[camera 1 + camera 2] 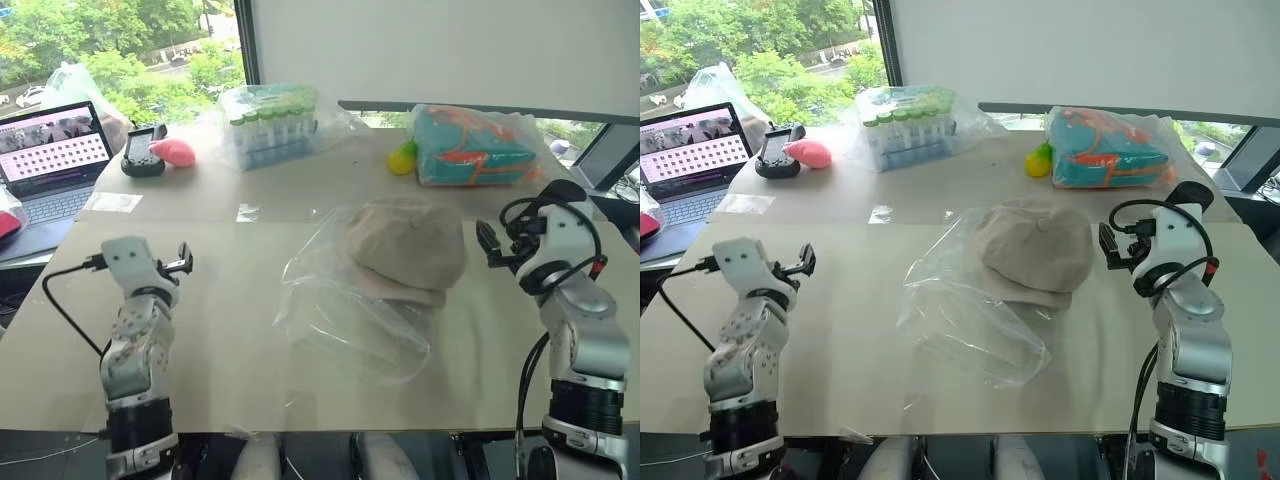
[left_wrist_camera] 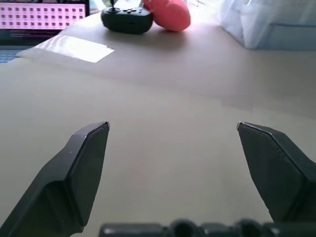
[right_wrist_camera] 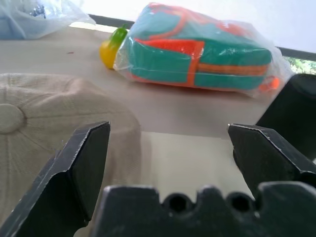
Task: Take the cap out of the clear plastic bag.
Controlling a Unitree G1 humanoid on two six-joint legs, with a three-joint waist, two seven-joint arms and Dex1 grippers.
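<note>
bare table (image 1: pixel 220 330) lies open around the cap (image 1: pixel 405 245), with clutter along the far edge

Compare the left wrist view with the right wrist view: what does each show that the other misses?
Left wrist alone: the black controller, the pink toy, the laptop and a flat clear sheet on the table, past the left gripper with open jaws.
Right wrist alone: the cap, the teal-orange bag and a yellow toy, past the right gripper, also open.
Both: the beige table and the bag of tubes at the edge.
</note>
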